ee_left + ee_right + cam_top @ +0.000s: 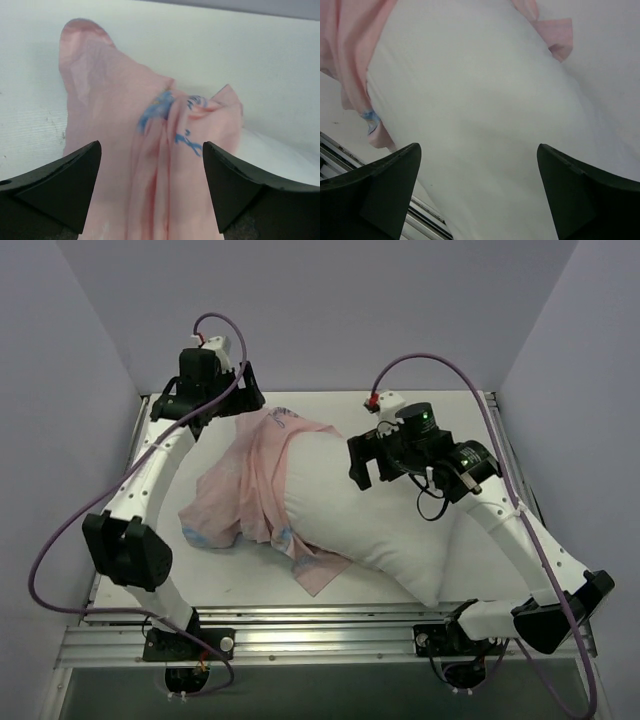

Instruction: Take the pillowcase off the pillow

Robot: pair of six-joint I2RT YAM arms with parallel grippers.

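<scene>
We should clamp the gaping, empty left gripper deep on upper-left pillowcase folds, the equally spread, empty right gripper pinning the pillow

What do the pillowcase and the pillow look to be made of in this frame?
The pillowcase looks like thin, matte, pale pink cloth, probably woven. It bunches into soft folds, and blue print shows at its turned edges. The pillow has a plain white, smooth, matte cloth shell. It bulges plumply, which suggests a soft filling, but the filling itself is hidden.
</scene>
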